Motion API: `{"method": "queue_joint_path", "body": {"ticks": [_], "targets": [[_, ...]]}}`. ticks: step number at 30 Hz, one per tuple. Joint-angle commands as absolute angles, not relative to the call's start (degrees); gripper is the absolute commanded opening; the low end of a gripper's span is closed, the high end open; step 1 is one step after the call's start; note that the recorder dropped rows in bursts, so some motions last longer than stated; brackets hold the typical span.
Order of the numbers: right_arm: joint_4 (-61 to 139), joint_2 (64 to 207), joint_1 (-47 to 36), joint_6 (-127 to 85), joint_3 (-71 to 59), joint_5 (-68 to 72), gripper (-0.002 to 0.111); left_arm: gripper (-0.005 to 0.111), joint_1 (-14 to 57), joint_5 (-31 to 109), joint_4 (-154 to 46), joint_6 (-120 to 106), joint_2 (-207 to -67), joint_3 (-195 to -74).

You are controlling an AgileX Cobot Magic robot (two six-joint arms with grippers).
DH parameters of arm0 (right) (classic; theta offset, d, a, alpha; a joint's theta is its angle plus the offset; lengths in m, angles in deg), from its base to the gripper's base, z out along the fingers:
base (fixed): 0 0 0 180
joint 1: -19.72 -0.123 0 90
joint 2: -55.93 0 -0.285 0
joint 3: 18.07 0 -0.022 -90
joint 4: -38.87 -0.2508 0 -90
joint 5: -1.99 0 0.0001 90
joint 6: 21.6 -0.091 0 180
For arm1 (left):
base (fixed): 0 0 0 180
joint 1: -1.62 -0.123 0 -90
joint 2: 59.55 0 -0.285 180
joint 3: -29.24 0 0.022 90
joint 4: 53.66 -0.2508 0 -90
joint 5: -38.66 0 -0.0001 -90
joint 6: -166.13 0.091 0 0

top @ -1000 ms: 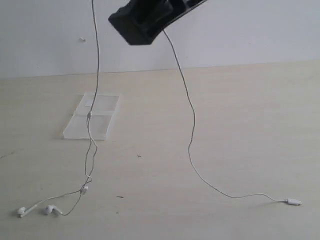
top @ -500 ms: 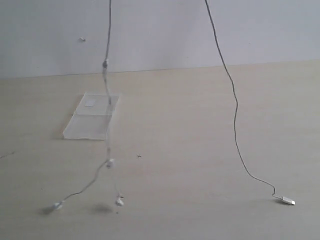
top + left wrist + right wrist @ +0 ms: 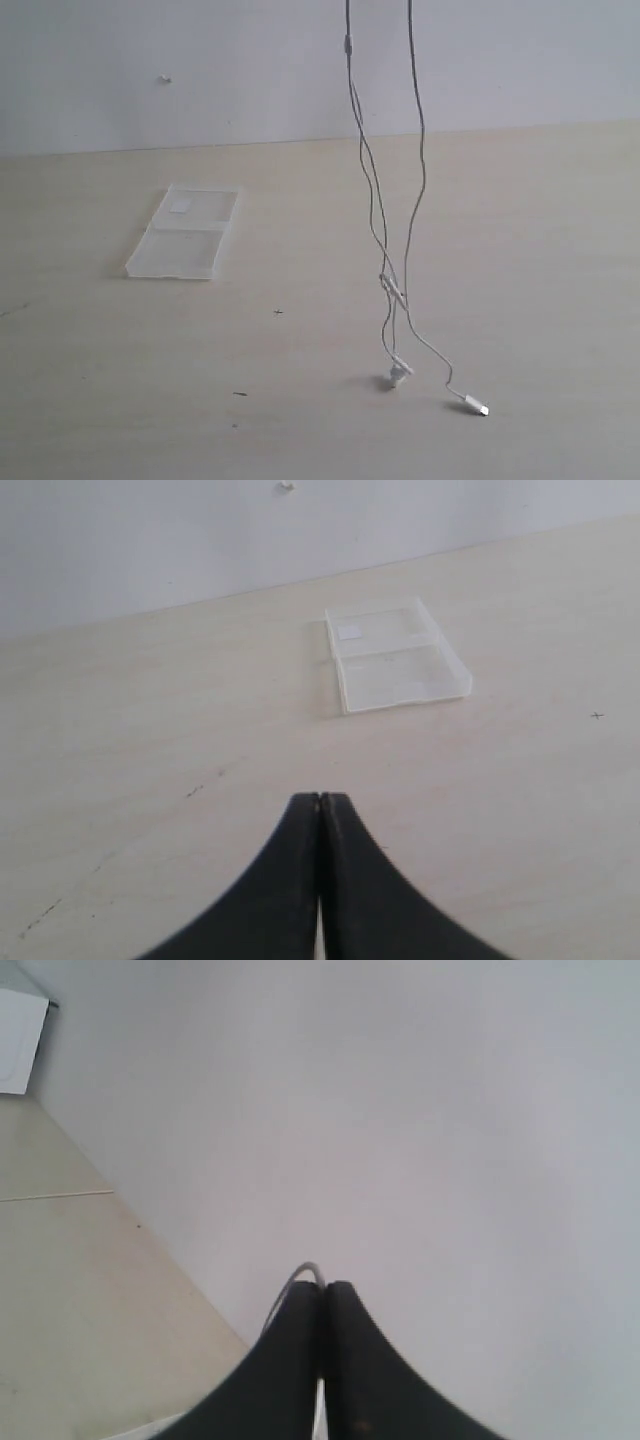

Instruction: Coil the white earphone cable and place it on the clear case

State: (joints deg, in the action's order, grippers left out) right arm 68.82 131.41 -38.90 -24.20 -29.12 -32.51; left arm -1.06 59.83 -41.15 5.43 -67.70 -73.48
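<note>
White earphone cable [image 3: 393, 288] pinched by clamped right fingers [image 3: 300, 1320], left fingers [image 3: 295, 850] pressed together (hold unclear)

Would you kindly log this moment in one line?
white earphone cable: hanging in two strands; clear case: empty; right pincer: shut on cable; left pincer: shut

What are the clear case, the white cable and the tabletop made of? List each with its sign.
Flat transparent rectangular case: likely hard clear plastic, glossy; the surface beneath shows through, edges catch light.
Thin white earphone cable: probably soft plastic sheath, matte; it hangs in loose bends.
Pale beige tabletop: perhaps wood-look laminate; faint grain, dull sheen.
</note>
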Motion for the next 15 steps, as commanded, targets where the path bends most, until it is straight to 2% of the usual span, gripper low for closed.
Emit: {"method": "queue_joint_path", "body": {"ticks": [1,15], "targets": [[69.80,131.14,-38.94,-23.76,-30.95,-32.15,0.000,0.000,-1.18,59.62,-41.11,5.22,-67.33,-73.54],[68.75,131.82,-38.94,-22.71,-33.94,-32.55,0.000,0.000,-1.18,59.62,-41.11,5.22,-67.33,-73.54]]}}
